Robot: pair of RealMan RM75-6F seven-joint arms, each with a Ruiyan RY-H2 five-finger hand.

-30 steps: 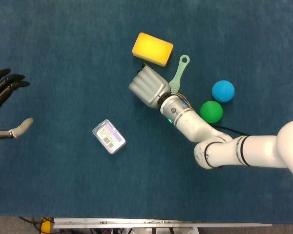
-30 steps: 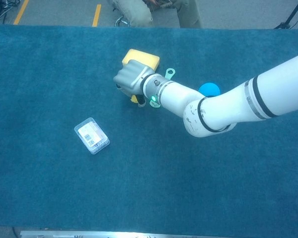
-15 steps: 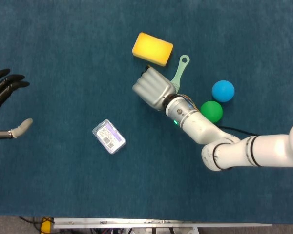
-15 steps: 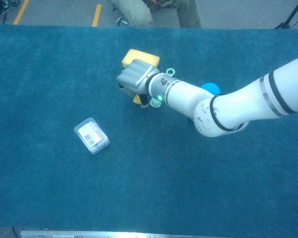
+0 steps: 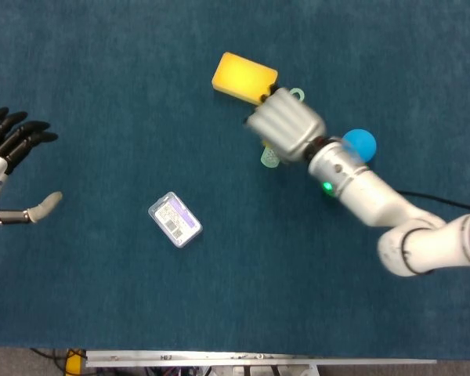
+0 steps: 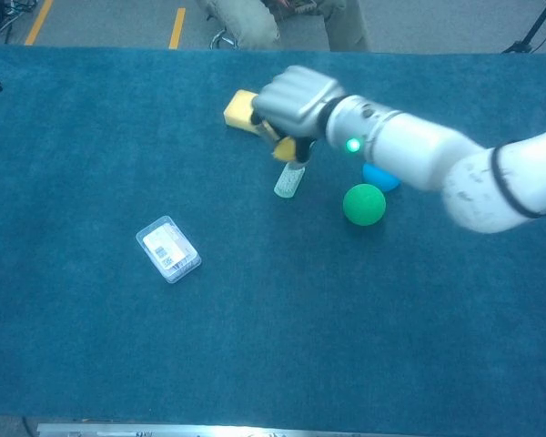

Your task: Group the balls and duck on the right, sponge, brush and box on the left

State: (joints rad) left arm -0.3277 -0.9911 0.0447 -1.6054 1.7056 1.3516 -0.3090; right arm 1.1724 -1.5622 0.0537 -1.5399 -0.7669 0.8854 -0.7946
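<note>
My right hand (image 5: 286, 125) (image 6: 296, 100) hovers over the brush and grips a small yellow duck (image 6: 285, 148), which is mostly hidden in its curled fingers. Just left of the hand lies the yellow sponge (image 5: 244, 77) (image 6: 240, 109). The pale green brush (image 5: 269, 156) (image 6: 289, 180) lies under the hand, with only its two ends showing. A blue ball (image 5: 361, 143) (image 6: 379, 177) and a green ball (image 6: 364, 204) sit to the right; my arm hides the green one in the head view. The clear box (image 5: 175, 219) (image 6: 168, 248) lies at centre left. My left hand (image 5: 8, 168) is open at the far left edge.
Blue carpet covers the table. A metal rail (image 5: 258, 360) runs along the near edge. At the far edge, a seated person's legs (image 6: 282, 23) show beyond the table.
My right hand has lifted and swung to the right with the duck, from below the sponge to above the brush. The green ball now shows in the chest view.
</note>
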